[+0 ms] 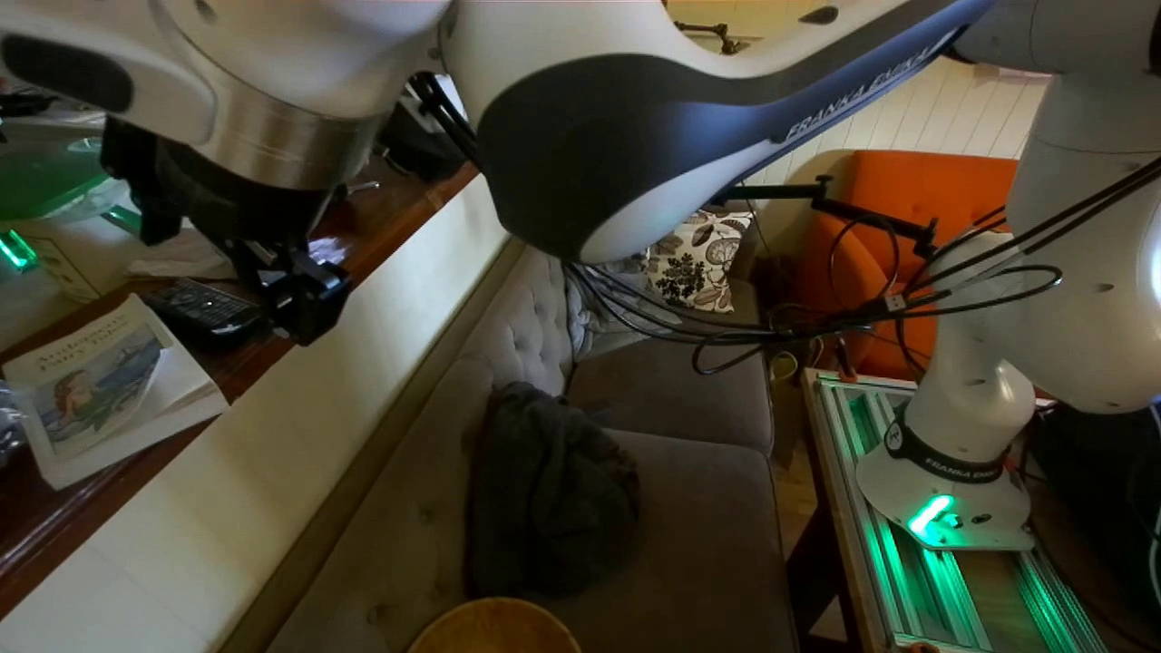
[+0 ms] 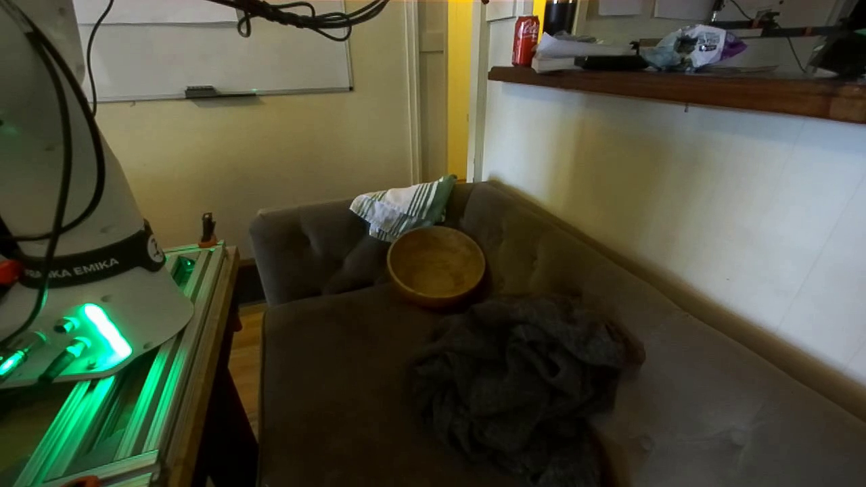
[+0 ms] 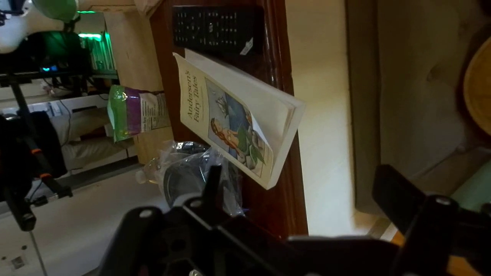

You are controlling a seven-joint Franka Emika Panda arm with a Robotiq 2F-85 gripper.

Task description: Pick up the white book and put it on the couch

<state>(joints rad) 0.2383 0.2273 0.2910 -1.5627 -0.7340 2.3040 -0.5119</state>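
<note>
Shiny brown wood makes a ledge (image 3: 284, 207) on top of a pale wall (image 3: 326, 153). On it lies the white book (image 3: 230, 122), called Andersen's Fairy Tales, with its front cover curling up. A black remote control (image 3: 215, 28) is just beside it. The gripper (image 3: 298, 172) is near the book, not touching it, and its two fingers (image 3: 397, 189) are spread wide. Below is the gray-brown couch (image 2: 325, 379), with a round wooden bowl (image 2: 436, 264), a crumpled dark cloth (image 2: 521, 385) and a striped towel (image 2: 406, 206) on it.
</note>
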